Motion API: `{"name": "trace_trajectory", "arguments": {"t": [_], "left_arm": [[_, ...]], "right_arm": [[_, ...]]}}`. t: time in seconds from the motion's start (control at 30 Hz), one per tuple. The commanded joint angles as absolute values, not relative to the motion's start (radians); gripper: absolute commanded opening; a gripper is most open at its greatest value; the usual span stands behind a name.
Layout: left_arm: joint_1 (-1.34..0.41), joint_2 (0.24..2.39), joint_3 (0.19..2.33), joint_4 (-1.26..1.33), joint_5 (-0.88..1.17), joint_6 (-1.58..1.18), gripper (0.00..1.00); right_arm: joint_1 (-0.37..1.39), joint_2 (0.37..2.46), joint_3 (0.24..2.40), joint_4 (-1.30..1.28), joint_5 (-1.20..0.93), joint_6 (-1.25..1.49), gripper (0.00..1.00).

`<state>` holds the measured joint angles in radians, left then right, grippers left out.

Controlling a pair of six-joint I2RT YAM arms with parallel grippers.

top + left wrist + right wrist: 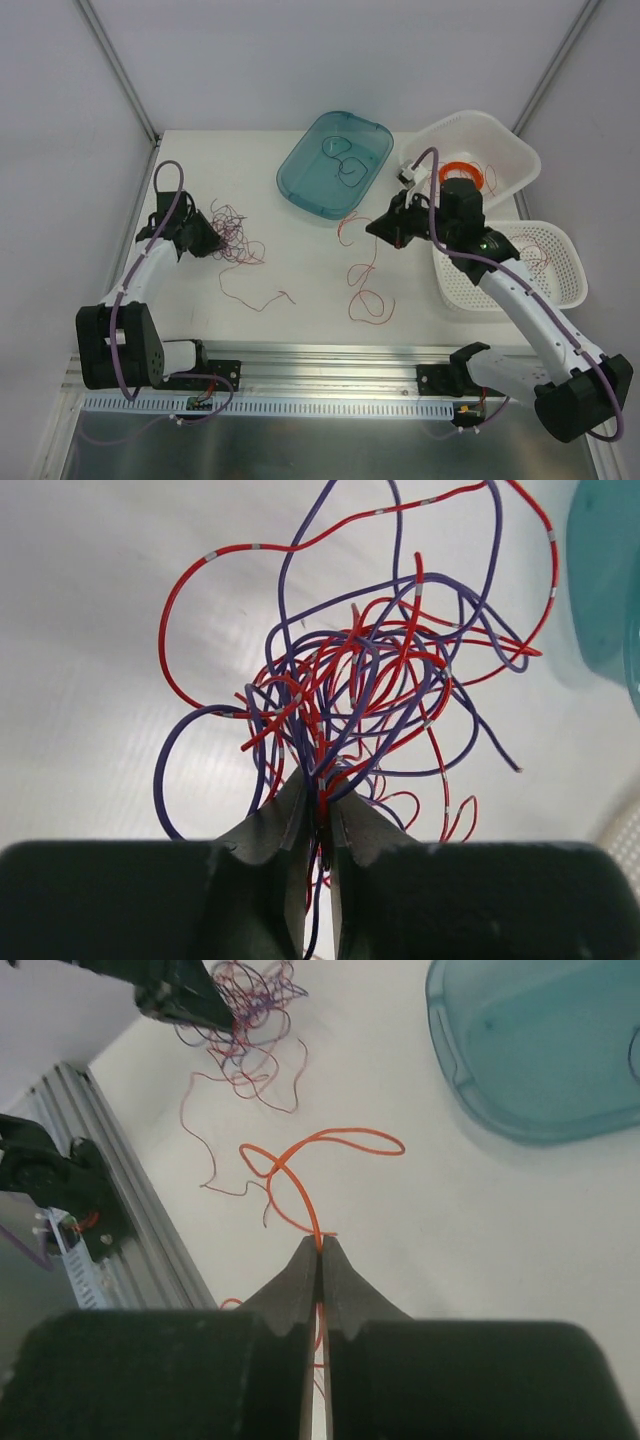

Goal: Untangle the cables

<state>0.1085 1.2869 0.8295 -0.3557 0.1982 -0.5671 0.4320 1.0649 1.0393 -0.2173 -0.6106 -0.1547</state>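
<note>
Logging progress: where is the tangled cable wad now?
In the top view the wad is at the far left, pinched by the left gripper, well left of the teal tray.

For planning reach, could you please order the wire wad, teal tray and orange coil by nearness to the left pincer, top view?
1. Wire wad, right at the left pincer.
2. Teal tray, centre back.
3. Orange coil, far right, in a white basket.
</note>
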Motion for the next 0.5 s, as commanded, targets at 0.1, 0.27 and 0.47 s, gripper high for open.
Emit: {"name": "trace_trajectory", "arguments": {"t": [0.1, 0.27, 0.47], "left_arm": [[0.029, 1.157, 0.714, -0.338, 0.336, -0.500, 0.17], [0.029, 1.002, 0.632, -0.307, 0.371, -0.419, 0.42], [0.029, 0.841, 0.598, -0.296, 0.419, -0.333, 0.80]], "right_arm": [[0.518, 1.049, 0.855, -0.255, -0.341, -0.204, 0.01], [0.541, 1.069, 0.717, -0.253, -0.276, -0.141, 0.03], [0.603, 1.199, 0.661, -0.264, -0.233, -0.109, 0.21]]}}
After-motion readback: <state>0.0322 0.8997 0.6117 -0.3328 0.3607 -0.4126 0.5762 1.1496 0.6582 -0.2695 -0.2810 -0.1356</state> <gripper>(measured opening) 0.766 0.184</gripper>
